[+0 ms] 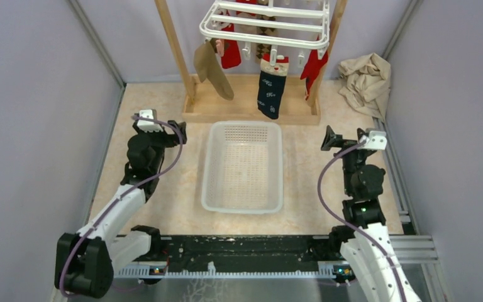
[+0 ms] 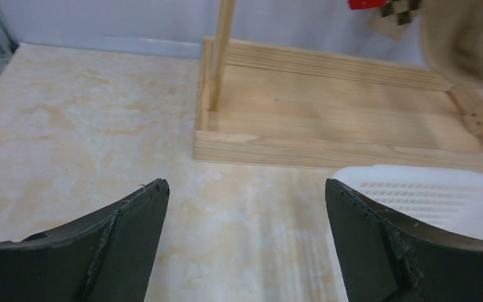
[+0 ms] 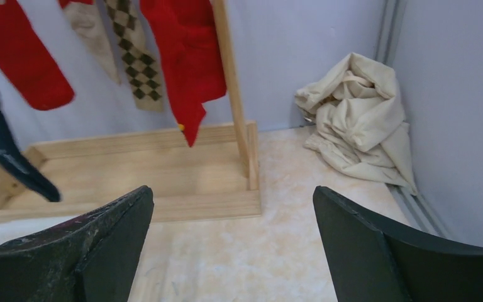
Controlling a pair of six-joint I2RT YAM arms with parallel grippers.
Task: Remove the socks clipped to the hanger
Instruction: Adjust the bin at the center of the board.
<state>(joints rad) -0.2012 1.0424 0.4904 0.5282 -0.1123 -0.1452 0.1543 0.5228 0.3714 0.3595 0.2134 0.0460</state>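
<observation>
The white hanger (image 1: 264, 22) hangs at the back from a wooden frame (image 1: 175, 47). Clipped under it are the socks: a tan one (image 1: 214, 69), a navy one (image 1: 270, 94), red ones (image 1: 313, 66) and a diamond-patterned one (image 1: 264, 50). My left gripper (image 1: 177, 131) is raised, left of the basket, open and empty, well short of the socks. In the left wrist view its jaws (image 2: 246, 185) stand wide over bare table. My right gripper (image 1: 331, 138), right of the basket, is open and empty too (image 3: 233, 192); a red sock (image 3: 185, 56) and the navy sock (image 3: 6, 151) hang ahead of it.
A white perforated basket (image 1: 209, 182) lies between the arms, in front of the frame's wooden base (image 1: 251, 115). A crumpled cream cloth (image 1: 365, 78) lies in the back right corner. Grey walls close in both sides.
</observation>
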